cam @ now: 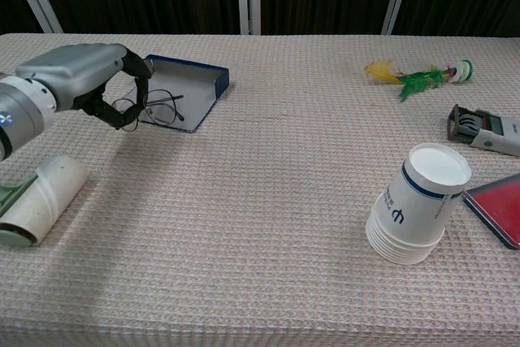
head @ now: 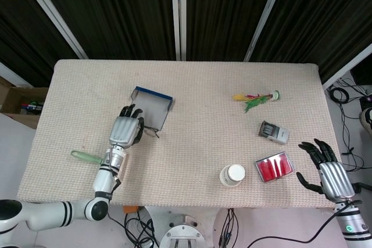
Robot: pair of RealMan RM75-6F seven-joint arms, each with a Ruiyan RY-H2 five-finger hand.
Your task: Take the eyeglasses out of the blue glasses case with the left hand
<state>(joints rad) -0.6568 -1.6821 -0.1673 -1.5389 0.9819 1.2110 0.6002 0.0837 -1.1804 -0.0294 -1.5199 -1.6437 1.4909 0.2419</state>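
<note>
The blue glasses case lies open on the left half of the table, also in the chest view. My left hand hovers just in front of it and pinches one side of the thin-framed eyeglasses. From the chest, the left hand holds the eyeglasses tilted and raised over the case's near edge. My right hand hovers at the table's near right corner, fingers spread, holding nothing.
A stack of paper cups stands upside down at front right, beside a red pad and a grey stamp. A feather shuttlecock is at the back right. A lint roller lies under my left forearm.
</note>
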